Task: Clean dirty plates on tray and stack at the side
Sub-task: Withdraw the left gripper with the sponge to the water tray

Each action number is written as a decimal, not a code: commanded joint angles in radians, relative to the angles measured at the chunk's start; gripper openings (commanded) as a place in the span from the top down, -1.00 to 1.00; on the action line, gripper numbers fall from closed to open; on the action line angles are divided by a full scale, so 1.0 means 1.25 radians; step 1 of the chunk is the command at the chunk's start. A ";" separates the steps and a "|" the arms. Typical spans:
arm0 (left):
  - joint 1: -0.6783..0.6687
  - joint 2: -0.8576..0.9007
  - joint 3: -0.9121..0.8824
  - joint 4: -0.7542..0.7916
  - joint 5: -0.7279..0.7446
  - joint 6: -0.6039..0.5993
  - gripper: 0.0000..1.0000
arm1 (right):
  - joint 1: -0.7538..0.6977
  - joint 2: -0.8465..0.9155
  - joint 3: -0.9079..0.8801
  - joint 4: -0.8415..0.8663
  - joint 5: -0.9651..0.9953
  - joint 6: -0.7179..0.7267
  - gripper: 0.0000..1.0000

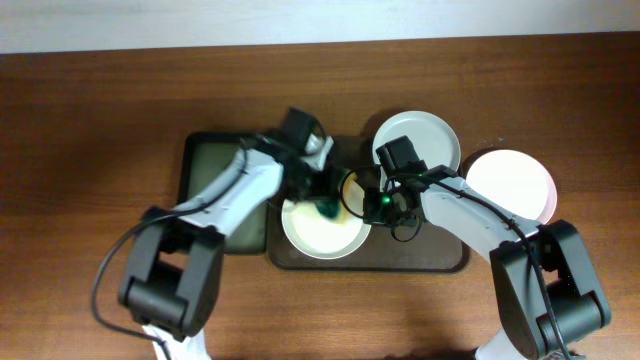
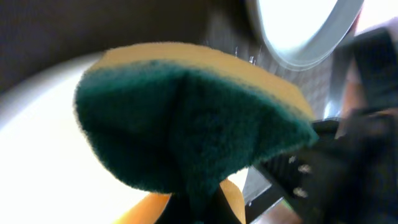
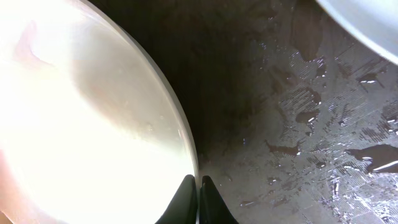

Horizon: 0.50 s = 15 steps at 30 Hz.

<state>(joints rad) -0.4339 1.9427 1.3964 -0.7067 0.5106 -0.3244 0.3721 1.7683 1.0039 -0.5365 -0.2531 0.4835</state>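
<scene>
The left pincer (image 1: 326, 203) is pinching a folded green-and-yellow sponge (image 2: 186, 124), scrub face up over the front plate (image 1: 310, 235). The right pincer (image 3: 199, 196), pressed almost together, seems to nip that plate's rim at its 3 o'clock. This plate lies in the tray (image 1: 432, 258) toward 8 o'clock. A second plate (image 1: 425, 140) overlaps the tray's 1 o'clock corner, and a third plate (image 1: 515, 180) rests on the surface (image 1: 100, 120) at 3 o'clock. Scrubbing looks to be the step in hand. The next move calls for the right pincer to let go of the rim.
</scene>
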 commanded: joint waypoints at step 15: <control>0.101 -0.227 0.111 -0.238 -0.364 0.021 1.00 | 0.006 0.005 -0.010 -0.004 -0.003 0.003 0.60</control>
<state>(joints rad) -0.2760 1.6440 1.5551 -1.0096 0.0761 -0.3134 0.3740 1.7683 1.0000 -0.5415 -0.2550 0.4896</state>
